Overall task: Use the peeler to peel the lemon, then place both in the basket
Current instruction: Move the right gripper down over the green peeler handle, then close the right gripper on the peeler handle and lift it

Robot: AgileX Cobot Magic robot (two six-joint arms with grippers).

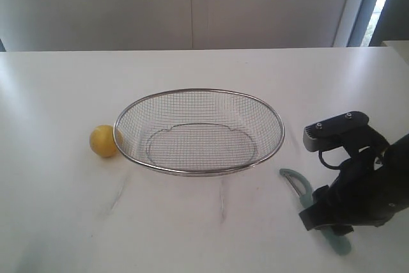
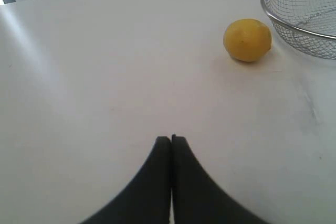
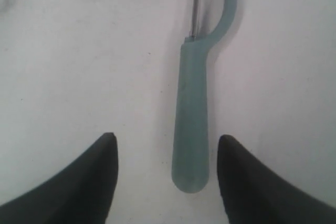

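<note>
While the left gripper (image 2: 171, 140) hangs shut over the white table (image 1: 57, 222), well apart from the lemon (image 1: 103, 140), that fruit sits just beside the left rim of the wire basket (image 1: 198, 172). Right of the basket and nearer, the peeler (image 1: 295, 182) lies flat, its handle between the right gripper (image 3: 166, 139)'s wide-spread jaws, touching neither.

The white bench (image 1: 64, 222) carries three things. The wire basket (image 1: 198, 90) stands upright on it, with faint grey streaks on the bench surface near its front rim. The yellow lemon (image 1: 103, 140) lies just beside the basket; if it touches the rim I cannot tell. On the basket's opposite side, the teal peeler (image 1: 296, 183) lies flat, near but apart, its curved head pointing to the basket.
</note>
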